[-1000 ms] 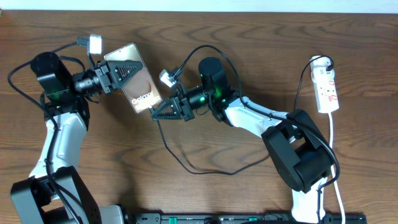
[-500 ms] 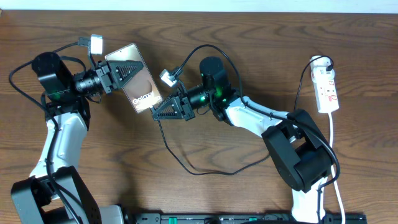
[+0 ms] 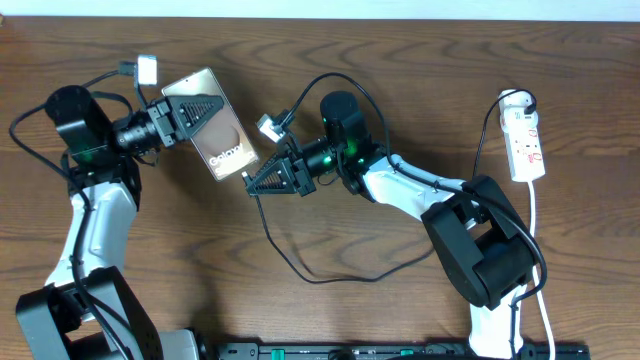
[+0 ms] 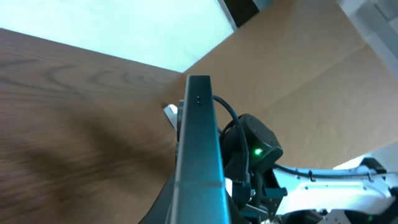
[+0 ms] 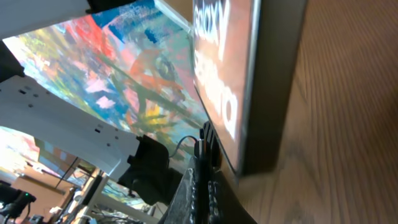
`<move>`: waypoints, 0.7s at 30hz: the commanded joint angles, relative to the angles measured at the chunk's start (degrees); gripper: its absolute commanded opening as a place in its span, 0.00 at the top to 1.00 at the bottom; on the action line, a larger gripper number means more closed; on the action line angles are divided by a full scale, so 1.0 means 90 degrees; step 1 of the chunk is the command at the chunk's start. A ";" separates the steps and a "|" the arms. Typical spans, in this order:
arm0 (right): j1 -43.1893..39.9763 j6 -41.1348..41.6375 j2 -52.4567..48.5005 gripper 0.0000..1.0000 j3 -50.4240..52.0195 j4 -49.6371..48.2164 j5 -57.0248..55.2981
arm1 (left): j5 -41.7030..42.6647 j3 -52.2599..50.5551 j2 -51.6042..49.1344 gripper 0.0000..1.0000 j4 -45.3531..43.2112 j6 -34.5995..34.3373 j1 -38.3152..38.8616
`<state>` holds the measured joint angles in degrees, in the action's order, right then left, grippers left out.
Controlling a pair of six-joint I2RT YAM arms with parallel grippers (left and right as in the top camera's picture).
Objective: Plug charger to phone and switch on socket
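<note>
- The right gripper (image 3: 252,181) is closed on the plug end of the charger (image 3: 290,262). Its fingertips sit just beside the lower short edge of the phone (image 3: 212,125).
- In the right wrist view the phone (image 5: 249,81) fills the upper middle of the frame. A dark tip sits right at its bottom edge, and it is probably the plug, though it is too dark to tell whether it has entered the port.
- The left gripper (image 3: 200,110) is clamped across the phone's upper half and holds it off the table (image 3: 400,40), tilted, with the screen facing up. In the left wrist view only the phone's thin side edge (image 4: 199,143) shows.
- Behind the right gripper, the charger's cable drops in a slack loop across the table and runs back toward the right arm's base.
- The socket (image 3: 527,140) lies well apart at the far right, untouched.
- Likely risks from here:
  - The phone hangs in the air by one grip, so a push that is off-axis could pivot it between the left fingers or slide it out.
  - A tilted plug could jam against the frame instead of seating.
  - The slack loop could snag the right arm when it reaches for the socket switch and drag the plug back out.
</note>
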<state>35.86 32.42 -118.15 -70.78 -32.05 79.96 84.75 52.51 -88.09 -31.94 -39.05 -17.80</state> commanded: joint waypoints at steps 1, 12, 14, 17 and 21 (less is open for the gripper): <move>0.0022 -0.0279 0.0029 0.99 -0.0085 0.0039 0.0109 | -0.0061 -0.0058 0.0053 0.93 -0.0063 -0.0243 -0.0032; 0.0056 -0.0277 0.0029 0.99 -0.0085 0.0012 -0.0007 | 0.0012 -0.0061 0.0053 0.93 -0.0053 -0.0243 -0.0024; 0.0083 -0.0279 0.0029 0.99 -0.0085 0.0000 -0.0068 | 0.0061 -0.0061 0.0053 0.92 -0.0053 -0.0243 -0.0024; 0.0087 -0.0277 0.0029 0.99 -0.0085 -0.0036 -0.0085 | 0.0083 -0.0061 0.0053 0.93 -0.0053 -0.0243 -0.0012; 0.0092 -0.0277 0.0029 0.99 -0.0085 -0.0036 -0.0087 | 0.0085 -0.0061 0.0053 0.92 -0.0053 -0.0243 0.0027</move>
<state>35.97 31.11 -118.15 -70.78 -32.21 79.48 83.92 52.51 -88.09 -31.94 -40.53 -17.87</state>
